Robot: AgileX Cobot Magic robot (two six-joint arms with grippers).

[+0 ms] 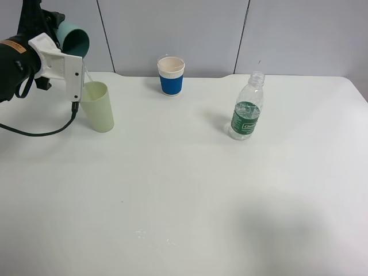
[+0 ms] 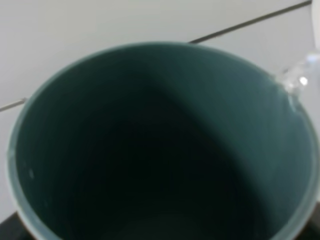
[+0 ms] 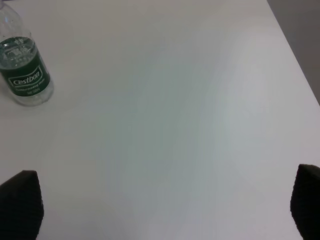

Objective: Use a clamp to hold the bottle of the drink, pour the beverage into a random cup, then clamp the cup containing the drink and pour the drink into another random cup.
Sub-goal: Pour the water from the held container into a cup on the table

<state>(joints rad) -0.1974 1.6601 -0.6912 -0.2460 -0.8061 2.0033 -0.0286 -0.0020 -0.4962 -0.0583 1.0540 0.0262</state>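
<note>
My left gripper (image 1: 57,35) is shut on the teal cup (image 1: 73,39), held high at the far left and tipped onto its side. A thin stream of water (image 1: 86,73) falls from its rim into the pale yellow-green cup (image 1: 98,106) standing upright just below. The left wrist view looks straight into the teal cup (image 2: 160,150), with water (image 2: 299,79) running off its rim. The bottle (image 1: 247,109) stands upright and uncapped on the right, part full, also in the right wrist view (image 3: 25,70). My right gripper (image 3: 165,205) is open over bare table, well away from the bottle.
A blue paper cup (image 1: 171,75) with a white rim stands at the back middle near the wall. A black cable (image 1: 34,133) trails from the left arm across the white table (image 1: 184,201). The right arm does not show in the exterior high view.
</note>
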